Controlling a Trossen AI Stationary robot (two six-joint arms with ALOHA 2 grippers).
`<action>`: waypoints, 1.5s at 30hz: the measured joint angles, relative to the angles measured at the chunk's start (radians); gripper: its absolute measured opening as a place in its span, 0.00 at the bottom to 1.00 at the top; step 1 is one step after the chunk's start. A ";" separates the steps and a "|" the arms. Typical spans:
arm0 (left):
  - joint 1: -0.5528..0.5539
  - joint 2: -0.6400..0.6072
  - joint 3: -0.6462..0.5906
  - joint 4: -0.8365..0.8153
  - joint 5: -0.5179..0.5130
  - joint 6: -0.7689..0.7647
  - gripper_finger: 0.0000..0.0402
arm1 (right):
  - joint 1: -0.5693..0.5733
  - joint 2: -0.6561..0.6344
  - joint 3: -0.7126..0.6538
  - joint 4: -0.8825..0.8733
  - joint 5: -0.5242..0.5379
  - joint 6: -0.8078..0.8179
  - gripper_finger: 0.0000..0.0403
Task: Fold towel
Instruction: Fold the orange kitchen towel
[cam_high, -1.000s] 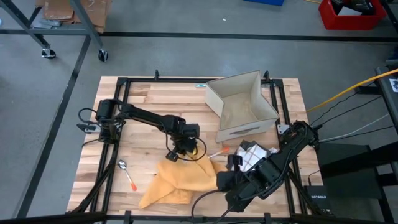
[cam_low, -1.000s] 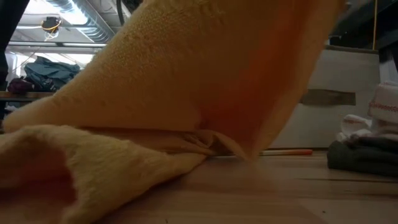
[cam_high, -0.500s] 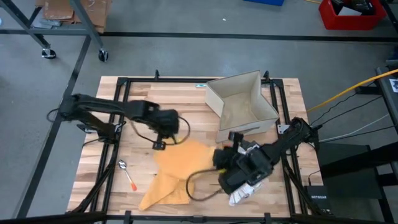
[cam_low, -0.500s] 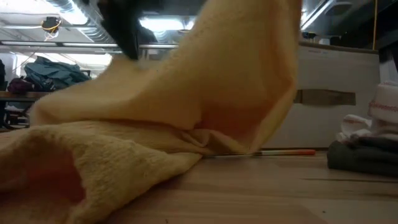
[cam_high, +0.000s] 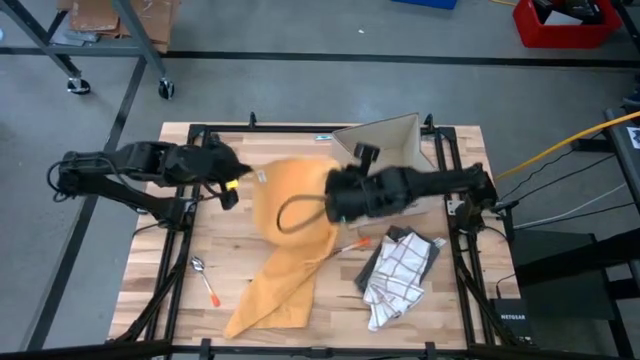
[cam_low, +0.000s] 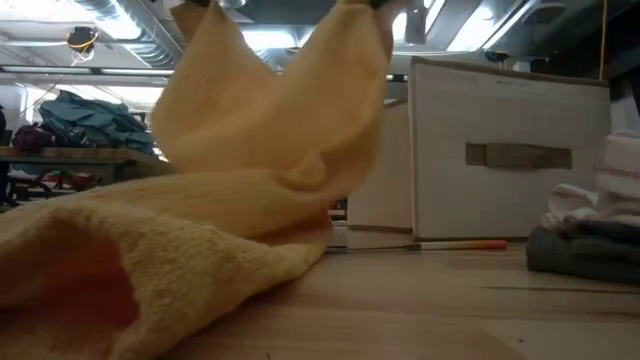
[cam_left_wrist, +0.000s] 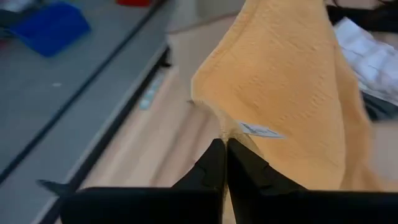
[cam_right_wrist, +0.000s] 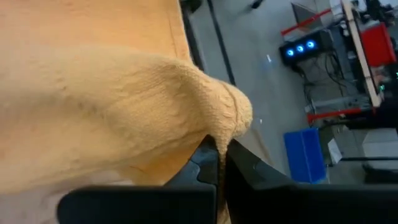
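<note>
here the yellow towel (cam_high: 290, 215) is lifted off the wooden worktop (cam_high: 225, 260) at its upper end and hangs between the two arms. the left pincer (cam_left_wrist: 225, 149) is clenched on one corner of the towel, close to a small white label (cam_left_wrist: 260, 130) sewn on the cloth. the right pincer (cam_right_wrist: 219, 152) is clenched on another bunched edge of the towel. in the high view the left pincer (cam_high: 240, 178) sits toward the left side of the worktop and the right pincer (cam_high: 335, 195) near the middle, with the raised cloth spread between them. the lower end of the towel trails to the near edge of the worktop and rests there in a loose heap, which fills the foreground of the low view (cam_low: 150, 260).

other items on the worktop:
- a beige fabric box (cam_high: 385, 135) at the far right, partly behind the right arm.
- a checked cloth (cam_high: 400, 275) lying beside the towel, on its right.
- a spoon (cam_high: 197, 265) with an orange-tipped handle (cam_high: 214, 293) near the left edge.
- a second orange-tipped utensil (cam_high: 352, 245) just beside the hanging towel.
</note>
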 joint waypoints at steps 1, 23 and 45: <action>0.000 -0.011 0.000 -0.001 -0.028 0.006 0.00 | -0.026 -0.004 0.000 0.022 0.000 -0.022 0.02; 0.000 -0.096 0.040 0.886 -0.685 0.911 0.00 | -0.346 -0.093 0.181 0.790 -0.133 -0.542 0.02; -0.008 -0.118 0.288 1.015 -0.688 1.044 0.00 | -0.355 -0.158 0.191 1.204 -0.207 -0.706 0.02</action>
